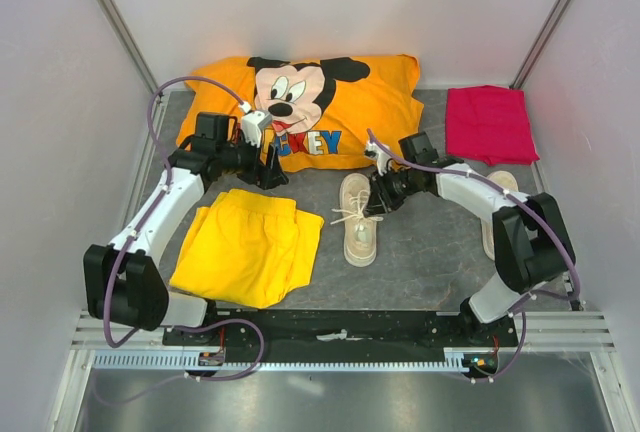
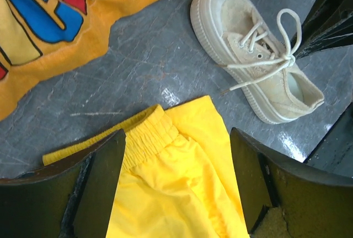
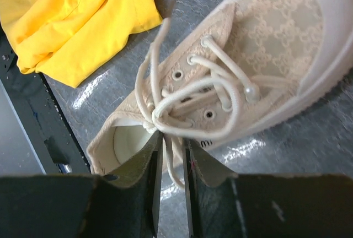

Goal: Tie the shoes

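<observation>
One cream shoe (image 1: pixel 358 220) lies on the mat at the centre, toe toward the back, its white laces (image 3: pixel 182 100) looped over the tongue. My right gripper (image 3: pixel 174 139) sits at that shoe's (image 3: pixel 265 39) opening, its fingers drawn close with a lace strand running between them at the knot. From the left wrist view the same shoe (image 2: pixel 259 56) shows with dark fingertips (image 2: pixel 311 34) at the lace crossing. A second shoe (image 1: pixel 488 237) lies at the right, mostly hidden by the right arm. My left gripper (image 2: pixel 176 155) hangs open over the yellow shorts, holding nothing.
Yellow shorts (image 1: pixel 250 247) lie left of the centre shoe. An orange Mickey shirt (image 1: pixel 330 102) is spread at the back, a folded red cloth (image 1: pixel 488 124) at the back right. Pale walls close in the mat on three sides.
</observation>
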